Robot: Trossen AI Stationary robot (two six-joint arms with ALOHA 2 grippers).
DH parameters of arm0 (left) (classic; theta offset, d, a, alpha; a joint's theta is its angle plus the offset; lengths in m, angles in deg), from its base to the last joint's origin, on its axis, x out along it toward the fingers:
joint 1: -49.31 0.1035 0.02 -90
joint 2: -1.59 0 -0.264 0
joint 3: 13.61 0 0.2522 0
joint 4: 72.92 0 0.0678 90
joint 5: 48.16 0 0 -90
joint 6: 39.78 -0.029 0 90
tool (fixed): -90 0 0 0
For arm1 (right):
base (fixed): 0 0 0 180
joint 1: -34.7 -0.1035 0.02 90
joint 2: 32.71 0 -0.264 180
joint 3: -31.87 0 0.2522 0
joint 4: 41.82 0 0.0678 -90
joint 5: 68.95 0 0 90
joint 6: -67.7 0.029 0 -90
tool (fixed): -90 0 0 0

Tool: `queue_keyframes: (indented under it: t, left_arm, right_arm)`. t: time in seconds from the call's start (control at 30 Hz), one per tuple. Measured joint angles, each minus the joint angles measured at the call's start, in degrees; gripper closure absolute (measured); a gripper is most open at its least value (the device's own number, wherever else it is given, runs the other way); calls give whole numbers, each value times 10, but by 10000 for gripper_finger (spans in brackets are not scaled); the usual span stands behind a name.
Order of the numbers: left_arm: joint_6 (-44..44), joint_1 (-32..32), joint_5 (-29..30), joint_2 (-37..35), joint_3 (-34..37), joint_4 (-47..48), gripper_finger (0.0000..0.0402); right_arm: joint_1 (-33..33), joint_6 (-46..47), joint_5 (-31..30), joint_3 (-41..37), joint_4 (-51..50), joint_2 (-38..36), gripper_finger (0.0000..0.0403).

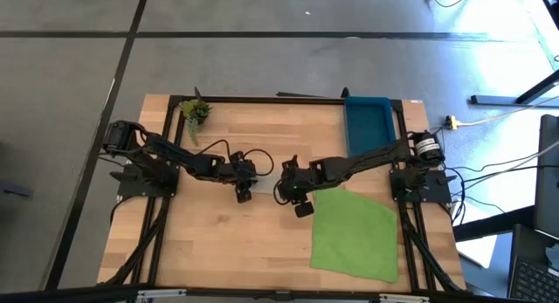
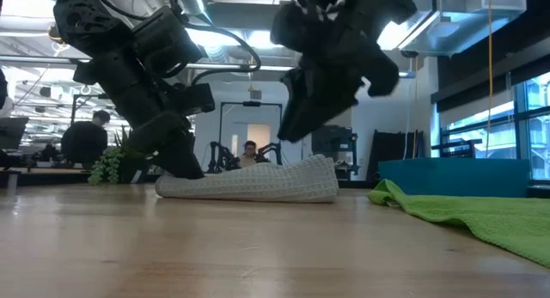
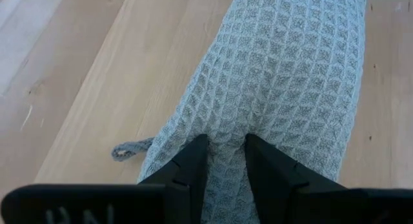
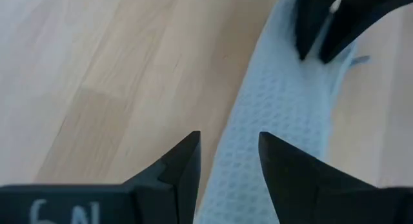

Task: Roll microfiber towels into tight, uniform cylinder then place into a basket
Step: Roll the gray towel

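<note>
Mid-roll on the light grey waffle-weave microfiber towel, lying mid-table. Left gripper pinching one end; right gripper hovering parted above the other — next, probably clamping and turning evenly.

A plant sprig lies near the far left corner of the wooden table. Cables trail over the grey floor. A seated person shows in the room behind.
</note>
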Motion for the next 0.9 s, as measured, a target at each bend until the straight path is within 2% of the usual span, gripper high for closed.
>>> queue_keyframes:
  t: [0.17, 0.6, 0.9]
  left_arm:
    - [0, 0, 1, 0, 0, -3, 304]
    - [0, 0, 1, 0, 0, -5, 304]
    - [0, 0, 1, 0, 0, -5, 304]
  right_arm:
    - [0, 14, 0, -26, 44, -1, 246]
    - [-9, 8, 0, -27, 96, -2, 246]
    - [-9, 43, 5, -27, 85, -2, 246]
